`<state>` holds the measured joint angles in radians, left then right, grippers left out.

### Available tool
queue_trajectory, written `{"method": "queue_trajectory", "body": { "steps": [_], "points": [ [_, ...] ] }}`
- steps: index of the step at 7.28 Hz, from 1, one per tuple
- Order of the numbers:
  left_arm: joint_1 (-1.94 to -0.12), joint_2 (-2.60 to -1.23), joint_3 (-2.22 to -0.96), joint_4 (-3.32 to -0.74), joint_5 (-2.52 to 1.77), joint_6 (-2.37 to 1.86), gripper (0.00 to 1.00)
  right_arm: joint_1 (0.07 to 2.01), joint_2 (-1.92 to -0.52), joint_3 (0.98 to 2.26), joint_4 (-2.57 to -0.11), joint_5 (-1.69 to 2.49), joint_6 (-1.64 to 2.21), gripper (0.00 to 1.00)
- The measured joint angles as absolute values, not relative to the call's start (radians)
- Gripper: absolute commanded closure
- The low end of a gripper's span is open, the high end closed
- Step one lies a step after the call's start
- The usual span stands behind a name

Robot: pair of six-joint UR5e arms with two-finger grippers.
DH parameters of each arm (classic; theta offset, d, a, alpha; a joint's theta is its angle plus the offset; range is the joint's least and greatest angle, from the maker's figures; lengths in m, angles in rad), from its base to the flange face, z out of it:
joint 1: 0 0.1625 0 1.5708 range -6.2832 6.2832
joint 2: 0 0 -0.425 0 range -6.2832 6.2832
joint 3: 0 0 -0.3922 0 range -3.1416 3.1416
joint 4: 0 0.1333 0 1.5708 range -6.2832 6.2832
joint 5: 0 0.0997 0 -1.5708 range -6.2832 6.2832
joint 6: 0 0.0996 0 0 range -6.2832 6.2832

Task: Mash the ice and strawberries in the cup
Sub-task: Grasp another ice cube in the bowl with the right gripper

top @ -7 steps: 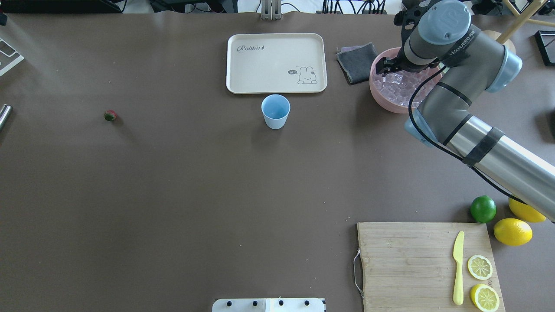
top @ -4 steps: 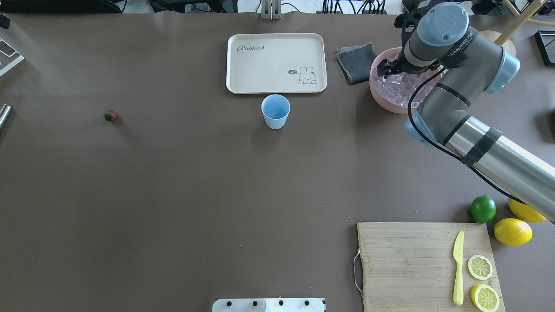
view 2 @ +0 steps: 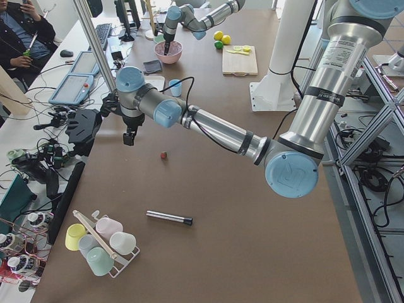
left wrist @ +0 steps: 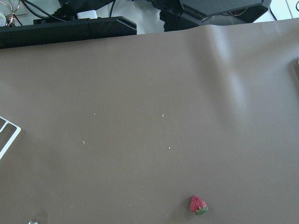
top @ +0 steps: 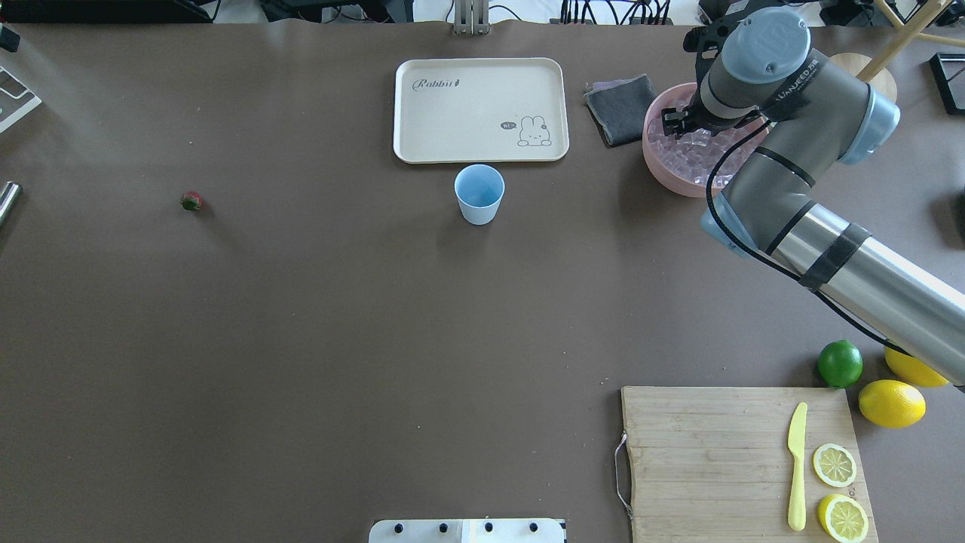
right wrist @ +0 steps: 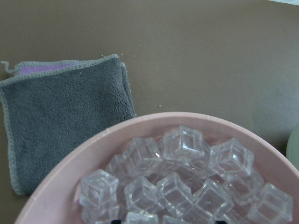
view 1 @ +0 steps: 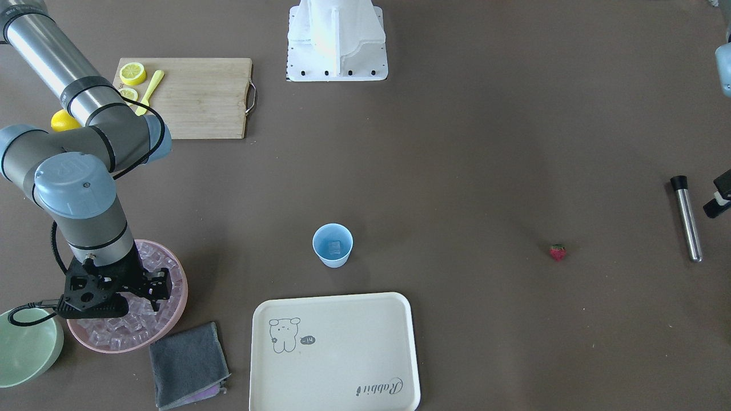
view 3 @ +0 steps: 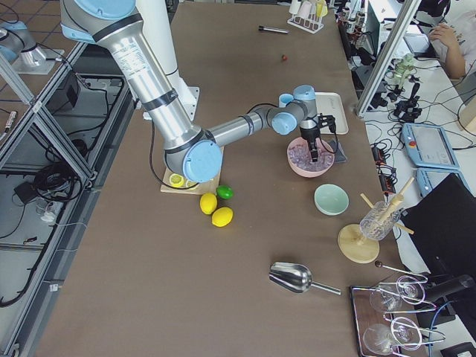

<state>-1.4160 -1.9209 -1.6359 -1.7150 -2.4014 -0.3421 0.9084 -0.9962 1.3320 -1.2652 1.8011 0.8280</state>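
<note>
Brown matting is covering the whole table [top: 301, 339], and things are lying so that each arm is getting its own share. The pink bowl [view 1: 128, 349] heaped with ice [right wrist: 182, 142] is sitting on the right arm's side, just beside a grey cloth [view 1: 188, 362]. The strawberry [view 1: 557, 252] is lying alone on the left arm's side. The cup [view 1: 332, 251] is standing upright between them, near the cream tray [view 1: 337, 354], where either arm can reach it. One cube is resting in the cup's bottom, so the filling looks barely begun. The right arm is folding at the elbow with its wrist turned straight down, and the right gripper [view 1: 154, 287] is hanging low over the ice; the wrist view is showing cubes, the bowl's rim and the cloth, and its jaws are partly spread and closing. The left gripper [view 2: 128, 137] is hovering above the mat near the strawberry, its state unclear. A steel rod [view 1: 686, 225], possibly the masher, is lying beyond the strawberry.
</note>
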Motion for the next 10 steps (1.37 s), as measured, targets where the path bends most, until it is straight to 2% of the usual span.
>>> {"method": "queue_trajectory", "body": {
  "steps": [6, 7, 8, 10],
  "points": [
    [-1.413, -1.921, -1.632, -1.715, -2.401, -0.342, 0.02, 0.924, -0.997, 1.355, -1.266, 1.811, 0.821, 1.00],
    [-1.413, -1.921, -1.631, -1.716, -2.401, -0.342, 0.02, 0.927, -0.997, 1.359, -1.267, 1.814, 0.820, 0.66],
    [-1.413, -1.922, -1.631, -1.715, -2.401, -0.342, 0.02, 0.929, -0.998, 1.360, -1.267, 1.815, 0.820, 0.04],
    [-1.412, -1.921, -1.631, -1.715, -2.401, -0.342, 0.02, 0.929, -1.002, 1.356, -1.266, 1.813, 0.821, 0.01]
  ]
}}
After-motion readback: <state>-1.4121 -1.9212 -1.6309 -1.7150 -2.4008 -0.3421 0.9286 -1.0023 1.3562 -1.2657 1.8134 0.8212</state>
